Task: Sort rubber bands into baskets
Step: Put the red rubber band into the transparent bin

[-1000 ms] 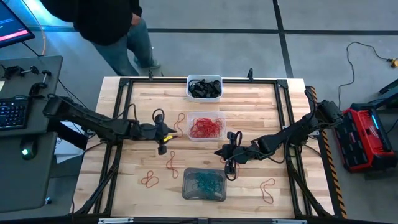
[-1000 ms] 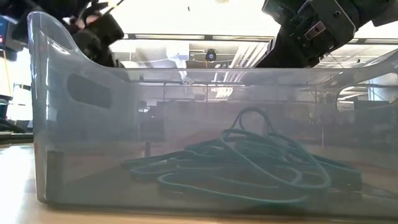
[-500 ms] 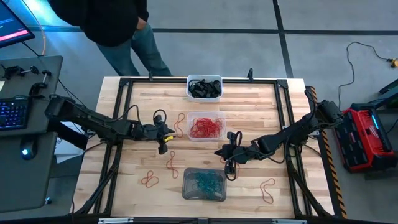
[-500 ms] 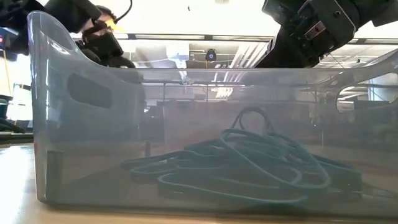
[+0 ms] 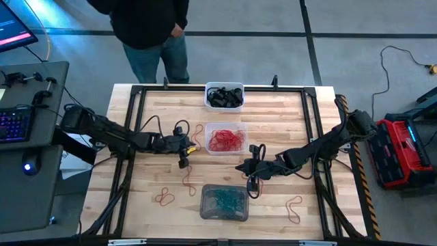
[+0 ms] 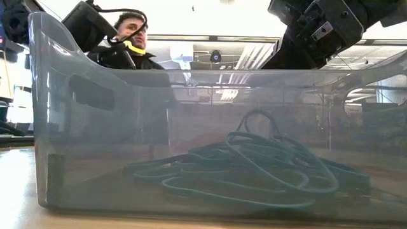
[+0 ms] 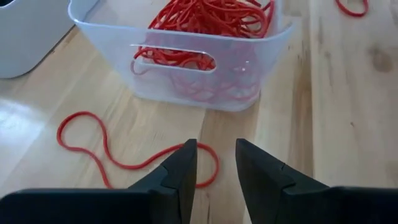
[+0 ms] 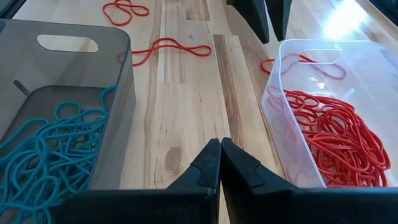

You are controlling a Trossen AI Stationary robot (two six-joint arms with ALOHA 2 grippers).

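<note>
My left gripper [image 7: 215, 163] hung just above the bench [image 5: 287, 116], its fingers a narrow gap apart and empty, right over a loose red band [image 7: 112, 152] lying just beside the clear basket [image 7: 186, 87] that held the red pile. The near end of that loop ran between the fingertips, so I judged the step in hand to be picking it up and dropping it in with its own colour. To do it well I would have gone straight down until both tips touched the wood, with the strand centred in the gap, and closed fully (a thin band slips out of a half-closed pinch), then lifted high enough for the dangling tail to clear the basket wall before releasing over the middle. The risk I saw was nudging the basket itself, it being so close. My right gripper [image 8: 220, 163] waited with fingers pressed together, holding nothing, between the grey basket [image 8: 62, 93] of teal bands [image 8: 43, 155] and the clear one. The white basket [image 5: 224, 96] at the far edge held black bands. More red loops [image 5: 164, 198] lay near the grey basket, and one more [image 5: 294, 207] near my right arm.
</note>
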